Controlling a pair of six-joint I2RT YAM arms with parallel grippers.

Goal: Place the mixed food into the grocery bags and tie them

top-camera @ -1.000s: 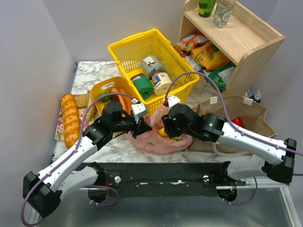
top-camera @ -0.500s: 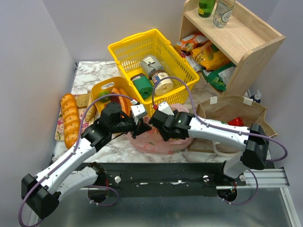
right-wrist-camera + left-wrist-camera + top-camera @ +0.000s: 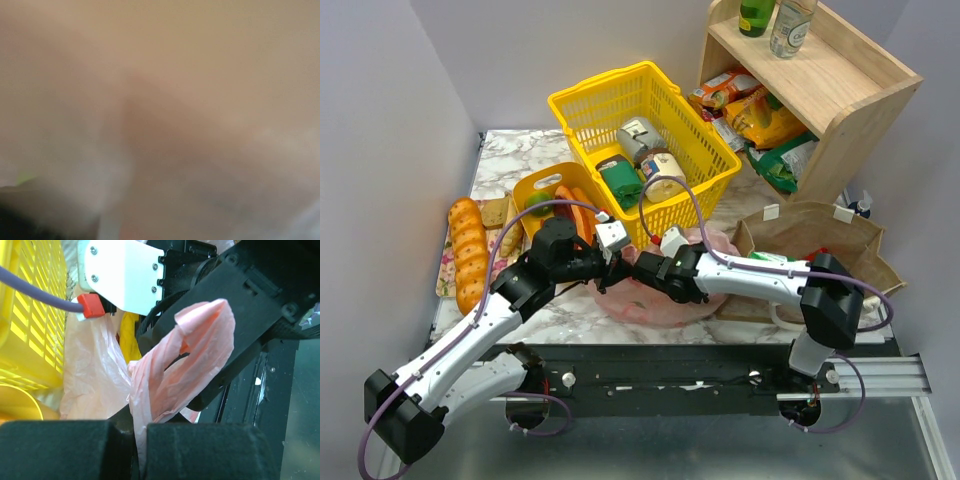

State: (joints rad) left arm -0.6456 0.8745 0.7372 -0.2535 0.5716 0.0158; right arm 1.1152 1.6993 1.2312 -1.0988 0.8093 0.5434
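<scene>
The pink bag [image 3: 665, 300], near the yellow basket [image 3: 603, 80], is clamped at 1 handle by the left gripper [image 3: 140, 437]. The right gripper [image 3: 645, 268] is buried in plastic and its finger state cannot be told. Tying is judged unfinished.

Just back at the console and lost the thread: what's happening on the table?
Both arms are working on the pink plastic bag, in front of the yellow basket. The left gripper is shut on a twisted loop of the bag's top. The right gripper is reaching down into the bag; its wrist view is only a pink blur, so its jaws cannot be judged. No finished knot shows. The brown paper bag stands open to the right.
</scene>
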